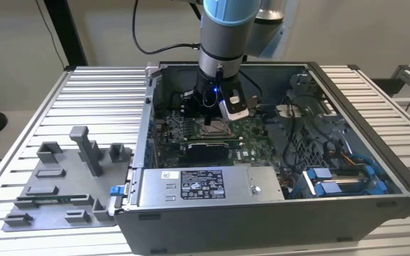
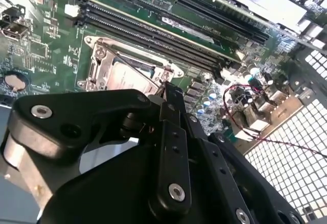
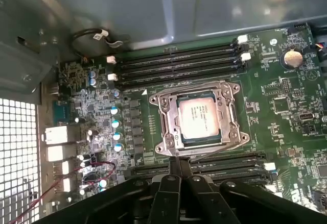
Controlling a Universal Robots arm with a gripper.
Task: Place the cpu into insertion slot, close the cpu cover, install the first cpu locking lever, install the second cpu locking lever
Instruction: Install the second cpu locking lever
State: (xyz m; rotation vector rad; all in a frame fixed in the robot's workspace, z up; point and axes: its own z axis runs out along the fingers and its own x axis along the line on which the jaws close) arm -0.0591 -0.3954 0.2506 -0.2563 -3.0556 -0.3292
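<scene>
In the first wrist view, nearest the camera, the gripper [image 3: 176,169] has its black fingers pressed together, holding nothing, their tips at the near edge of the cpu cover [image 3: 168,110]. The cover lies flat over the insertion slot [image 3: 231,116], with the cpu [image 3: 200,117] seated inside and showing through the cut-out. Beyond it, long black memory slots [image 3: 176,63] run across the green motherboard [image 3: 286,106]. The computer case [image 1: 276,213] rests on a slatted table [image 1: 98,101].

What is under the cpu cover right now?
The cpu lies under the cpu cover, its metal top showing through the cut-out. The cover's frame hides the chip's edges, and the slot contacts beneath are covered.
</scene>
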